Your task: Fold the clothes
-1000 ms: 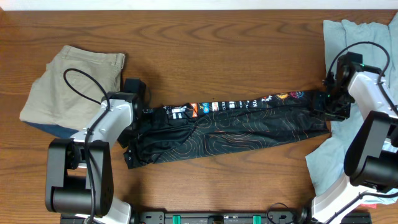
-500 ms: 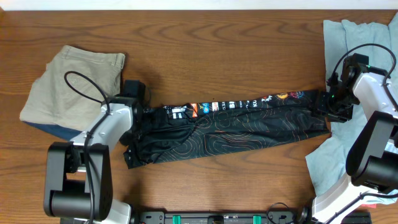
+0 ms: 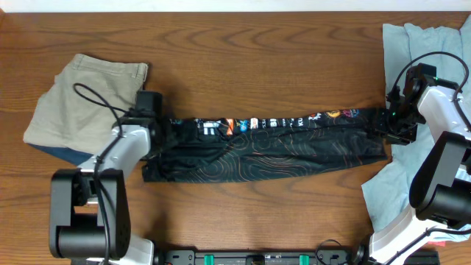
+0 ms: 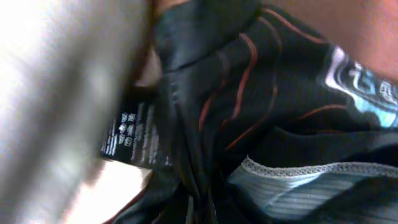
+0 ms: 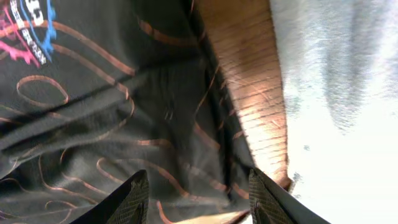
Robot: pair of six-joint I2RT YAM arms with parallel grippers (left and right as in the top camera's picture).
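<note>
You are looking at the black jersey (image 3: pixel 272 143) lying stretched in a long, narrow band across the middle of the wooden tabletop (image 3: pixel 257 59), its row of white and orange logos running along the far edge. The left gripper (image 3: pixel 158 129) is sitting at the jersey's left end with its jaws fully closed, pinching the bunched fabric there. In the left wrist view the cloth is crowding the lens, with a black care label (image 4: pixel 134 140) hanging beside the gathered folds. The right gripper (image 3: pixel 386 125) is resting at the jersey's right end. In the right wrist view its fingers (image 5: pixel 138 196) are standing apart, roughly half spread, with orange-lined fabric lying flat between them; you cannot tell from these views whether they are touching the cloth. Folded khaki shorts (image 3: pixel 81 103) are lying just beyond the left gripper, at the left side of the tabletop. A pale blue garment (image 3: pixel 419 44) is lying crumpled along the right edge, partly under the right arm.
</note>
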